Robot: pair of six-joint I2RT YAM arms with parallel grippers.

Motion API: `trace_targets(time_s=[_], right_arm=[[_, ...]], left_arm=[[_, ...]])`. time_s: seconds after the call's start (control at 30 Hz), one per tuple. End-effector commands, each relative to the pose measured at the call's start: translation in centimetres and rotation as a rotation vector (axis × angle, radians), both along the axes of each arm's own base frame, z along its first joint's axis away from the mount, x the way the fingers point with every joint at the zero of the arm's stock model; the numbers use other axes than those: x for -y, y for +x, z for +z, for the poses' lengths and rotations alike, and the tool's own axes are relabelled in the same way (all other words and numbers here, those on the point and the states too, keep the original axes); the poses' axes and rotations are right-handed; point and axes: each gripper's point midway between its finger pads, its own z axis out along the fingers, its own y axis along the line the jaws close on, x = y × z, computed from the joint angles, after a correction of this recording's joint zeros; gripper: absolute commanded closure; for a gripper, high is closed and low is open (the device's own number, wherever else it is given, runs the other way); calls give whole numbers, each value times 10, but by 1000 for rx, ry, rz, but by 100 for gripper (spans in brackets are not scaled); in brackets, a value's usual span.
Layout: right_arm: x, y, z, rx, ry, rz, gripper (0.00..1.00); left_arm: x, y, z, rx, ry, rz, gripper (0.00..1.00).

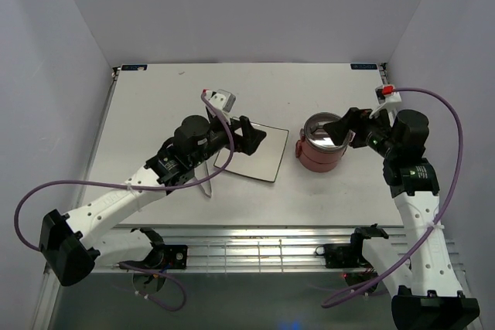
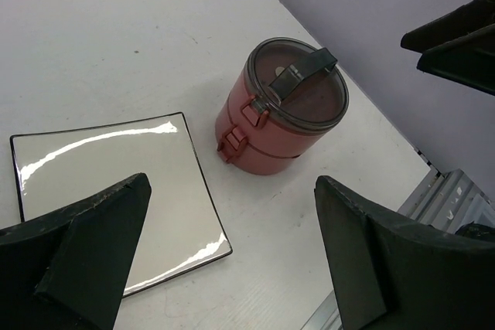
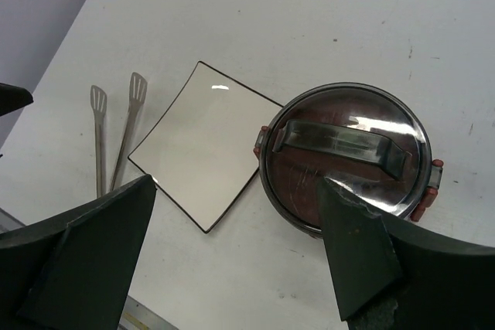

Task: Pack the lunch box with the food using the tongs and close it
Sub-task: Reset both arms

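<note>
Lunch box (image 2: 263, 133) dusty red, lid (image 2: 305, 90) smoky grey-green; square plate (image 2: 108, 183) glossy pale grey, thinly black-edged; tongs (image 3: 128, 125) silvery.

Even white light is falling from overhead, keeping the table (image 1: 155, 98) bright and the shadows on it soft and short. The square plate (image 2: 100, 175) is throwing back white streaks of glare near its edges in the left wrist view, and the lunch box lid (image 3: 340, 113) is glinting toward its upper right. The dark fingers (image 3: 85, 260) are looking slightly blurred along the bottom of both wrist views.
</note>
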Motion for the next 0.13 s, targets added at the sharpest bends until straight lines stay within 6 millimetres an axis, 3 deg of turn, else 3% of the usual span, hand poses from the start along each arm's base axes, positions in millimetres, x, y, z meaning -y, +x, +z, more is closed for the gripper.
trace_targets(time_s=[0.0,0.1], right_arm=[[-1,-3,7,41,-13,12,10],[-3,-4,6,42,-13,26,10]], left_arm=[[-2,1,12,8,-33,8,2],[0,0,13,14,-42,-1,2]])
